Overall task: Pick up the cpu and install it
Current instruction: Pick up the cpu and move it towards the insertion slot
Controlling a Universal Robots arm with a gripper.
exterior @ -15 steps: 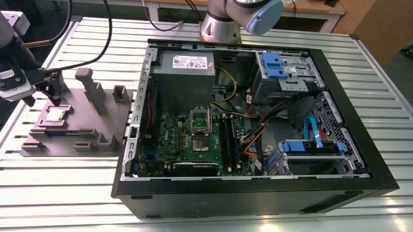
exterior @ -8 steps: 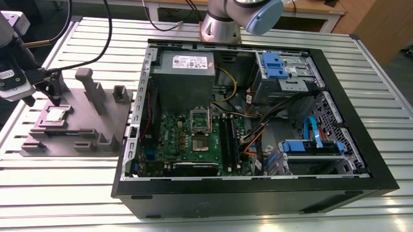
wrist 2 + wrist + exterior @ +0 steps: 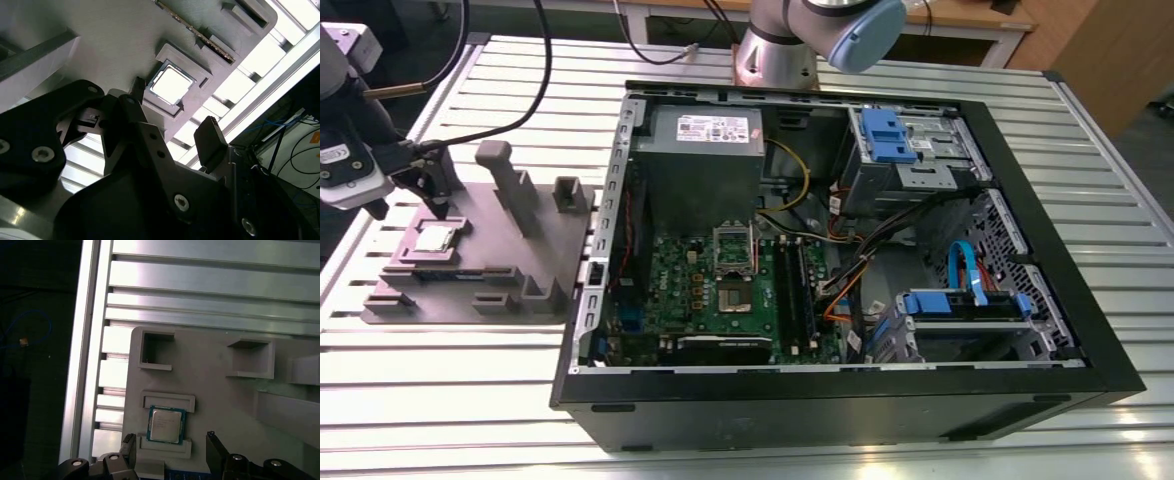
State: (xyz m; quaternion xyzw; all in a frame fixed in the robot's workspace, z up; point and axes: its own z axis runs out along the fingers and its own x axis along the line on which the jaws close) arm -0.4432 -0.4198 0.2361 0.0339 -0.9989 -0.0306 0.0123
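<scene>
While the gripper [image 3: 408, 208] hangs partly open and empty over the cpu [image 3: 438, 238], nested in the grey fixture plate [image 3: 520, 262] at the exterior view's middle left, an off-centre squeeze could probably tilt or jam it.

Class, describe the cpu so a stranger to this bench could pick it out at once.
To the exterior view's left of the open computer case lies a grey fixture plate. In a square nest on that plate sits the cpu, a small flat chip. Its shiny silver top sets it apart from the dull grey blocks around it.
</scene>
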